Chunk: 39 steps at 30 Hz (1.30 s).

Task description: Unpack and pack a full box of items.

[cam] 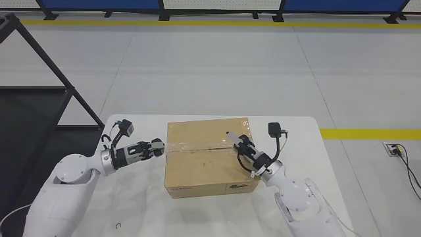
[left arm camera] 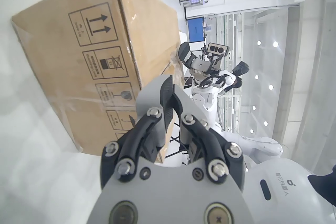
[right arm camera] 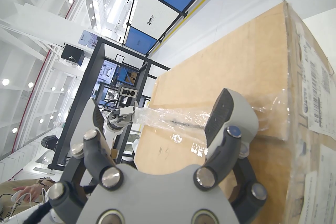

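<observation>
The cardboard box (cam: 207, 168) sits on the white surface (cam: 135, 201). The left claw (cam: 158, 148) is clenched on clear tape (right arm camera: 162, 114) at the box's edge. The right claw (cam: 238, 139) is released above the top

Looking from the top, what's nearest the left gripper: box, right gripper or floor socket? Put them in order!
1. The box, right beside the left gripper.
2. The right gripper, across the box top.
3. The floor socket, far off right.
</observation>
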Motion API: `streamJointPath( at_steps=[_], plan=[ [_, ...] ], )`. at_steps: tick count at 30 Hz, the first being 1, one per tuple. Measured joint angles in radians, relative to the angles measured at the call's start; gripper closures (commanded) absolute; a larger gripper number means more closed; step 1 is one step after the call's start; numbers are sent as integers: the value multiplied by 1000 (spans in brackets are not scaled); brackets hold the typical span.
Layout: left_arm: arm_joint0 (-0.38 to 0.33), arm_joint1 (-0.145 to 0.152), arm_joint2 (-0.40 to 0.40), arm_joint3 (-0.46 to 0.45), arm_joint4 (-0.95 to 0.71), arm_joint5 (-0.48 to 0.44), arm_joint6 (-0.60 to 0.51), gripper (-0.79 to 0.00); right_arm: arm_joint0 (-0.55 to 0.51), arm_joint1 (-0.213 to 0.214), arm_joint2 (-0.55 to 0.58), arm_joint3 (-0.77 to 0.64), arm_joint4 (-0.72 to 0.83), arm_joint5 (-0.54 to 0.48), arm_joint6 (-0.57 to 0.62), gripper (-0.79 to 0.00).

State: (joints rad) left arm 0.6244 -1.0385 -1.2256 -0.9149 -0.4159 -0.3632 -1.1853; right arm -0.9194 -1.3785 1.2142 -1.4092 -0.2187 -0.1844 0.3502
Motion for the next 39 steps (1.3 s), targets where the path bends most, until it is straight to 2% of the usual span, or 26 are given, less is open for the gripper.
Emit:
streamJointPath(
  at_steps=[1,16,25,32,39],
  plan=[
    [-2,0,2,3,1,0,-3,-785,1,0,0,2,1,-2,0,-785],
    [-10,6,-22,32,-29,-13,5,-785,18,-2,-5,22,9,-10,5,-785],
    [13,5,-66,-48,-212,-8,-40,-785,14,-1,2,20,22,-19,4,-785],
    [-7,-17,4,-89,-214,36,-16,-785,-1,3,17,9,40,-25,24,-785],
    [-40,-40,85,-43,-161,52,11,-785,-22,9,32,-19,63,-37,58,-785]
  ],
)
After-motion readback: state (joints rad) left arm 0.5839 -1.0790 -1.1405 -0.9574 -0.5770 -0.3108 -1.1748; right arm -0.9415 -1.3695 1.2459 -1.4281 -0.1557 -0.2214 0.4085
